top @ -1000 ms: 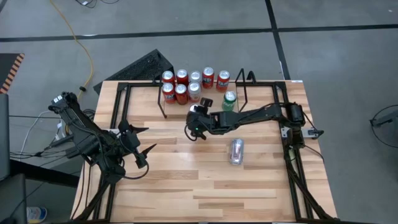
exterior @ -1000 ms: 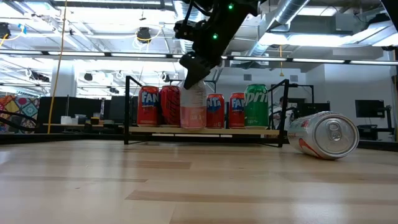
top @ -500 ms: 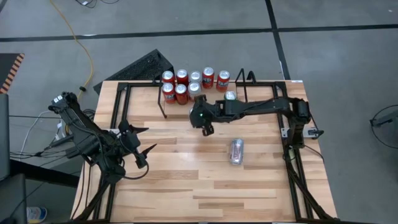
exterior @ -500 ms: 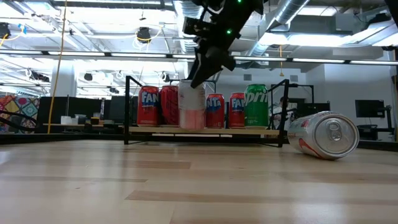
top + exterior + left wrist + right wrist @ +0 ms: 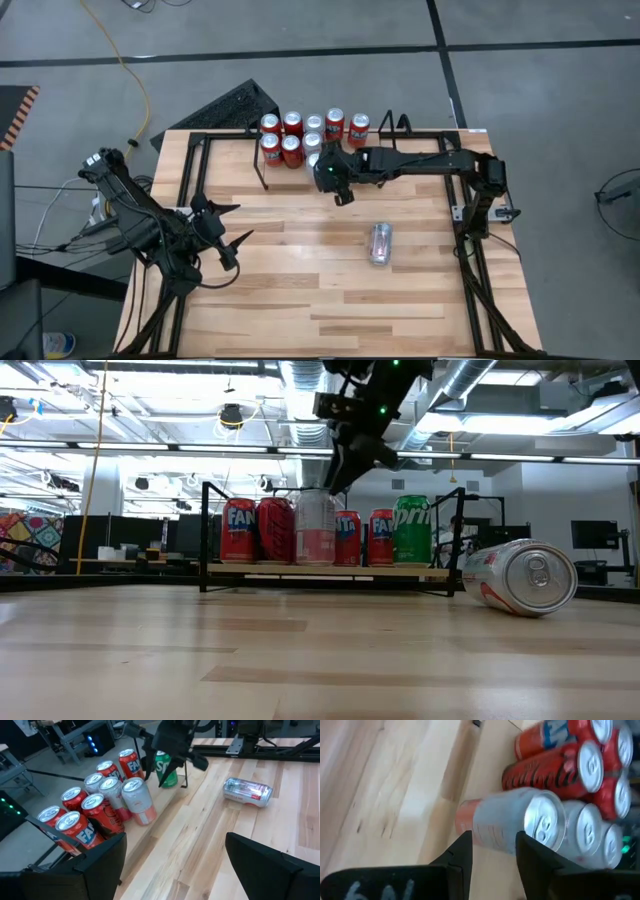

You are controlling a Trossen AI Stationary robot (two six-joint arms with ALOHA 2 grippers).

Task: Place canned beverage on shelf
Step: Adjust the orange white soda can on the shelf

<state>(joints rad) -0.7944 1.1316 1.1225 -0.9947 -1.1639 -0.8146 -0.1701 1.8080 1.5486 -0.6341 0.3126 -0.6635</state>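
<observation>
The shelf point(image 5: 250, 570) stands at the table's far edge and carries several red cans point(image 5: 291, 148), a green can point(image 5: 411, 530) and a silver-and-pink can point(image 5: 316, 528). That can stands upright on its base at the shelf's near edge point(image 5: 136, 800). My right gripper point(image 5: 338, 482) hovers partly open just above it, with nothing between the fingers. Another silver can point(image 5: 381, 243) lies on its side on the table. My left gripper point(image 5: 228, 235) waits open at the left.
Black rails point(image 5: 478, 280) run along the table's left and right sides. The lying can point(image 5: 520, 577) rests right of the table's middle, in front of the shelf's right end loop point(image 5: 460, 530). Bare wood point(image 5: 300, 290) spreads between the arms and the near edge.
My right gripper has risen and gone toward the far edge and to the right, rolling its wrist as it went. It has come from in front of the silver-and-pink can to above the can's top. The can has stayed upright on the shelf.
</observation>
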